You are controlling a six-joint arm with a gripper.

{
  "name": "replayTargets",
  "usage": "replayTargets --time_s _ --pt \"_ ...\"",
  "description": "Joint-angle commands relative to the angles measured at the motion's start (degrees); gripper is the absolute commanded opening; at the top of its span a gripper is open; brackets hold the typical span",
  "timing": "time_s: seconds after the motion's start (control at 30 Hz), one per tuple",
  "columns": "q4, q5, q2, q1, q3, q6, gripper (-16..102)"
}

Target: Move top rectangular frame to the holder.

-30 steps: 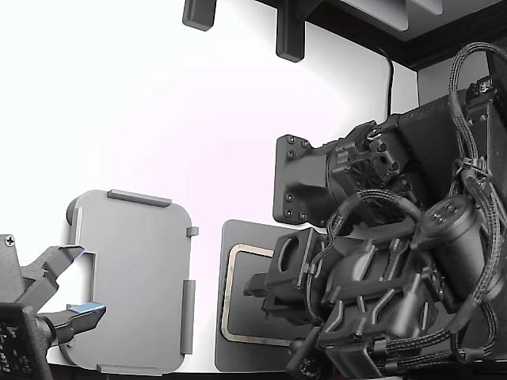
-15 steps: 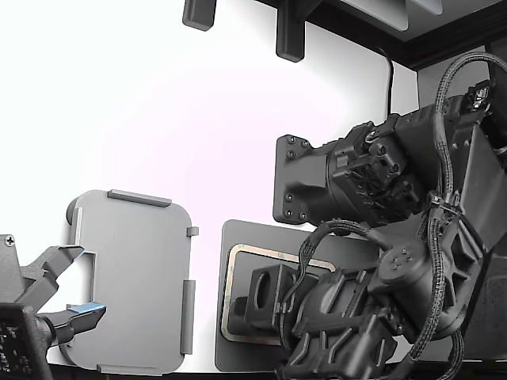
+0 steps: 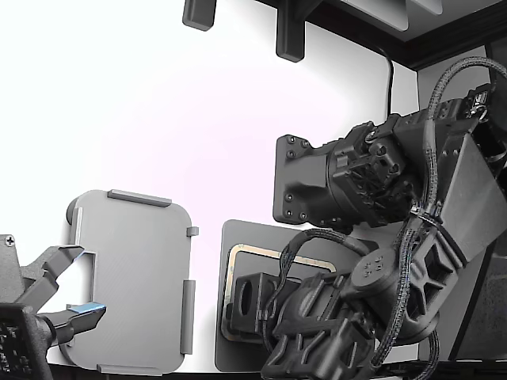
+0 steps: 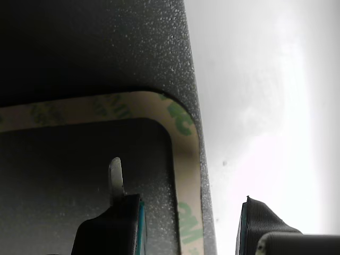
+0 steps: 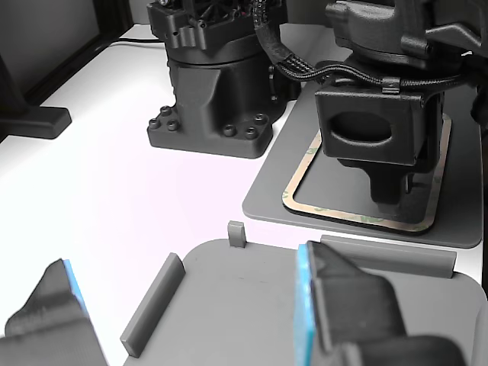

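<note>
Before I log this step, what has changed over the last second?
The arm swung toward the exterior view's left and lowered, bringing the end effector down astride the top rectangular frame's edge, jaws open. Nothing is gripped yet. The frame, the dark slab and the holder have not moved.

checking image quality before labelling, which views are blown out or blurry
Exterior view: the white table is overexposed, nearly featureless, with a pinkish cast. Wrist view: the table side is a bright haze, while the frame and dark slab are fairly sharp; the gripper fingertips are soft. Other view: the close blue-padded fingers are blurred; the holder is evenly lit.
</note>
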Motion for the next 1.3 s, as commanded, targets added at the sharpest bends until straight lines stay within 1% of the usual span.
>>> replayTargets --time_s 0.0,0.4,0.6,1.0,1.27 --pt "-0.4 -0.3 1.0 -0.9 -0.8 -0.1 68" --pt "-1.6 -1.0 -1.7 -2.5 -0.2 -2.6 68" --pt "-1.7 -1.1 -1.6 -3.0 0.2 -3.1 66" --pt "-3.5 -1.1 -0.7 -3.6 2.5 -3.4 56" --pt "-4.3 -1.3 -0.8 -3.8 2.8 -4.0 53"
